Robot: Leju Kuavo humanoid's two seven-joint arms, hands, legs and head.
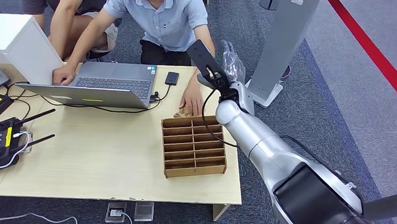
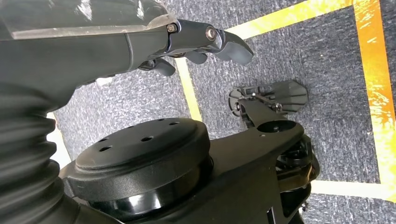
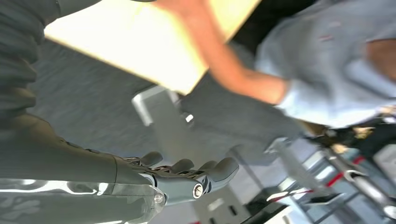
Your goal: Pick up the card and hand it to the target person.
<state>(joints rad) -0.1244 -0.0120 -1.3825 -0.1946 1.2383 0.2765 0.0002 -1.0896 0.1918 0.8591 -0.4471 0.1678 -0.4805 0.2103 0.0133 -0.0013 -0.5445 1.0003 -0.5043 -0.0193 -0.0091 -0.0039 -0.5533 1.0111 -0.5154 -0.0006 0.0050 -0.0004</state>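
Observation:
My right arm reaches over the table's far right corner toward a person in a light blue shirt point(image 1: 165, 18). My right hand point(image 1: 205, 61) is raised beside that person's forearm, and in the right wrist view its fingers point(image 3: 196, 170) are stretched out with nothing in them. The person's hand point(image 1: 192, 99) rests flat on the table over a small tan piece point(image 1: 180, 112); I cannot tell whether it is the card. A brown slotted cardboard box point(image 1: 193, 145) stands just in front of it. My left hand point(image 2: 201, 44) hangs over the carpet, fingers loosely apart, holding nothing.
An open laptop point(image 1: 103, 81), a small black box cabled to the laptop, a white box point(image 1: 15, 43) and a black remote controller point(image 1: 0, 142) are on the wooden table point(image 1: 101, 163). A second person sits at the far left. A grey stand point(image 1: 282, 44) rises right of the table.

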